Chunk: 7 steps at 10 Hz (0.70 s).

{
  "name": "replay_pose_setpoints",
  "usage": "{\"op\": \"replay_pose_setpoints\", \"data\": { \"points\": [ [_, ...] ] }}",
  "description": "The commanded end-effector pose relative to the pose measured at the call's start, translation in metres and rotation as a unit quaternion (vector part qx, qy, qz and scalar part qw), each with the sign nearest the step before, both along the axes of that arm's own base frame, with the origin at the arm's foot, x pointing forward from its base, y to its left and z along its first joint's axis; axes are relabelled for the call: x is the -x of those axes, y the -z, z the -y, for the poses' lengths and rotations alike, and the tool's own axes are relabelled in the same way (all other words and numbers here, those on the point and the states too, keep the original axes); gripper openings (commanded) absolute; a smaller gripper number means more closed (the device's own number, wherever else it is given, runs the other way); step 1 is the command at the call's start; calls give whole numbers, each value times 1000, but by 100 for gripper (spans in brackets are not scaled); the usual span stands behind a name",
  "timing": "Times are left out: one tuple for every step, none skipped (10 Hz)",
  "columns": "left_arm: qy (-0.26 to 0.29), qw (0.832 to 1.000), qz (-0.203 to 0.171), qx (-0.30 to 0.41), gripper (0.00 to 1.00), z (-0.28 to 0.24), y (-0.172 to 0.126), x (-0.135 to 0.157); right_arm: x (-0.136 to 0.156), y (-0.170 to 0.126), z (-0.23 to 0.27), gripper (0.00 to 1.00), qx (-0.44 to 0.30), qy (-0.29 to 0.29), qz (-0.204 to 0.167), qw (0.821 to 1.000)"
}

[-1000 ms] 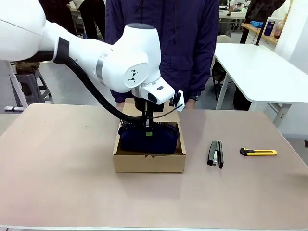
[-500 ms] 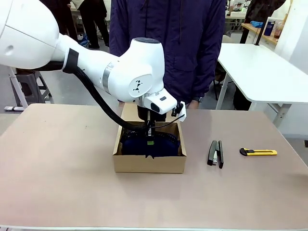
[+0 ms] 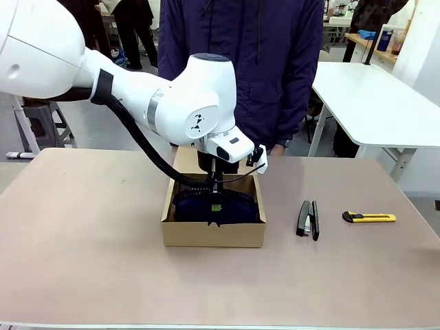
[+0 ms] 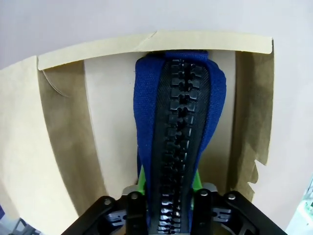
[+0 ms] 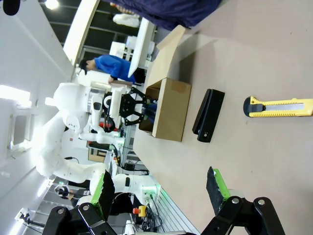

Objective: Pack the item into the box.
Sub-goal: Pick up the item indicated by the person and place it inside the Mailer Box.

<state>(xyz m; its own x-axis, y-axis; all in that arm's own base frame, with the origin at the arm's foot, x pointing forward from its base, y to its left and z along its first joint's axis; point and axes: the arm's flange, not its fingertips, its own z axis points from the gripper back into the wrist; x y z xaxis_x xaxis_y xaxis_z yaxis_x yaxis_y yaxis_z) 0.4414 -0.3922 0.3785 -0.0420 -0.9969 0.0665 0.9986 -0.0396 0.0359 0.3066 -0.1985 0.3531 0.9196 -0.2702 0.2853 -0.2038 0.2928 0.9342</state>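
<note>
Across the tan table (image 3: 82, 261), near its middle, stood a plain brown cardboard box (image 3: 213, 234) with its hinged lid flap raised at the far side. Inside it lay a dark navy-blue soft fabric pouch (image 3: 196, 210), rounded and oblong, nearly filling the box from side to side. The left arm reached down from above, and the left gripper (image 3: 215, 205) dipped into the box over the pouch. From the left wrist, the pouch (image 4: 181, 122) stood on edge with its black zipper facing up, running away toward the far wall of the box (image 4: 98, 46). The green pads (image 4: 141, 180) sat one on each side of it, right against the fabric; whether they squeezed it or only flanked it could not be told. The right gripper (image 5: 159, 178) hung over the table with its fingers wide apart and nothing between them. To the right of the box lay a slim black stapler (image 3: 307, 218) and, farther right, a yellow-and-black utility knife (image 3: 369, 217). A person in a dark blue jacket (image 3: 240, 62) stood at the far edge.
</note>
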Motion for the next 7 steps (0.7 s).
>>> {"op": "replay_pose_setpoints", "data": {
  "points": [
    [9, 1000, 1, 0, 100, -3, -8, 4, -4, -1, -1, 100, -7, 4, 13, 1000],
    [12, 1000, 6, 3, 100, -3, -12, 7, -4, -1, -1, 100, -7, 4, 13, 1000],
    [13, 1000, 9, 4, 100, -3, -14, 9, -4, -1, -1, 100, -7, 4, 13, 1000],
    [14, 1000, 12, 5, 100, -4, -17, 10, -4, -1, -1, 100, -7, 4, 13, 1000],
    [13, 1000, 15, 6, 100, -4, -22, 12, -4, -1, -1, 100, -7, 4, 13, 1000],
    [15, 1000, 17, 10, 100, -6, -26, 15, -4, -1, -1, 100, -7, 4, 13, 1000],
    [18, 1000, 14, 14, 100, -7, -31, 18, -4, -1, -1, 100, -7, 4, 13, 1000]
  ]
}}
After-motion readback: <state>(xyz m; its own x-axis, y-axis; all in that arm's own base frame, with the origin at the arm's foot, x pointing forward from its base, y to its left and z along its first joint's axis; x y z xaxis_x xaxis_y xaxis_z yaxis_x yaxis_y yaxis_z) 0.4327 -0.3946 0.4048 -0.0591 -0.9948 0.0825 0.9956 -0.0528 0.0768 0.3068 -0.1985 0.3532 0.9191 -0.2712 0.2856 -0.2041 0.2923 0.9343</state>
